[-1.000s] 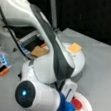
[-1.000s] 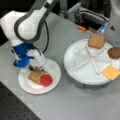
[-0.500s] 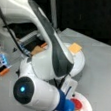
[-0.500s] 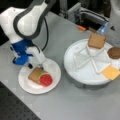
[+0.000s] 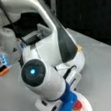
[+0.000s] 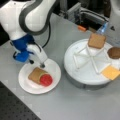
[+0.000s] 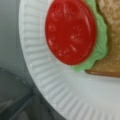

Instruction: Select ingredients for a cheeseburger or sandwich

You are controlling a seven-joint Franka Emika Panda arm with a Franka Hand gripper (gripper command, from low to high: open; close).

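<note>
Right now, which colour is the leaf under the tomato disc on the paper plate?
Light green; the lettuce shows best in the wrist view, peeking out beneath the red tomato disc.

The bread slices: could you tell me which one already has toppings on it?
The bread slice on the paper plate, beneath lettuce and tomato; the slice in the divided tray is bare.

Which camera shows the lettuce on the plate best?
The wrist view: the lettuce shows as a green edge under the tomato disc, on the bread slice. One front view shows only a thin edge of it; in the other the arm hides most of the plate.
</note>
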